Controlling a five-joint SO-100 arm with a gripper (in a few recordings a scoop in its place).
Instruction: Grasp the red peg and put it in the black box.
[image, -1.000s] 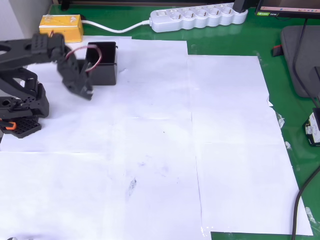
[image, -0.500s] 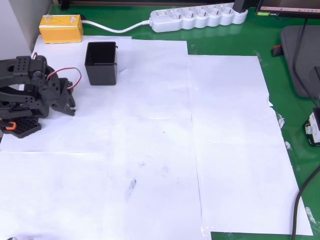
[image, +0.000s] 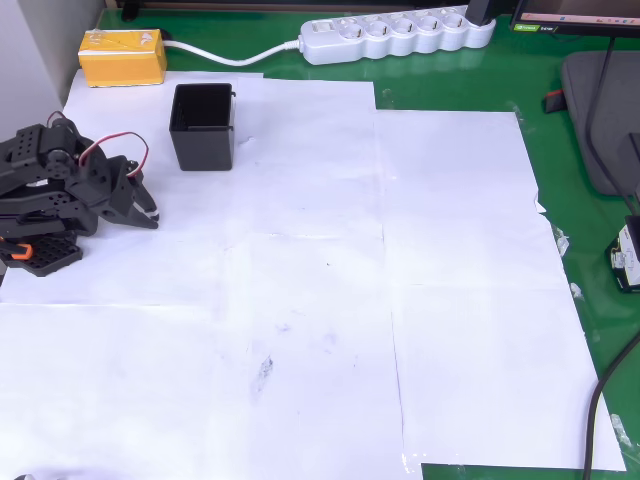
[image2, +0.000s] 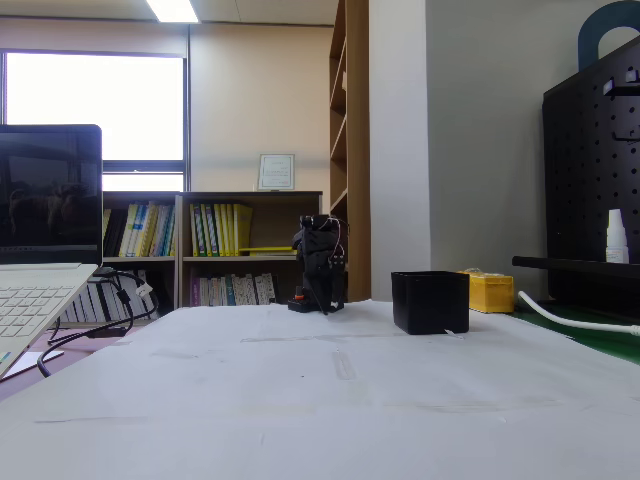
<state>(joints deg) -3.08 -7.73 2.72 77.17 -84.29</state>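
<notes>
The black box (image: 203, 152) stands open-topped on the white paper at the upper left of the overhead view, and right of centre in the fixed view (image2: 430, 303). The red peg is hidden from sight; the box's inside looks dark. My black arm is folded low over its base at the left edge. Its gripper (image: 150, 212) points right, below and left of the box and apart from it, with the fingers together and nothing between them. In the fixed view the gripper (image2: 326, 306) hangs down near the table, left of the box.
A yellow box (image: 123, 55) lies behind the black box, and a white power strip (image: 395, 35) with its cable runs along the back edge. White paper sheets (image: 350, 300) cover the green mat. A laptop (image2: 40, 260) sits at the left of the fixed view.
One second ago the gripper hung at the black box's left wall. The arm has since pulled back left and folded down over its base, where it has settled.
</notes>
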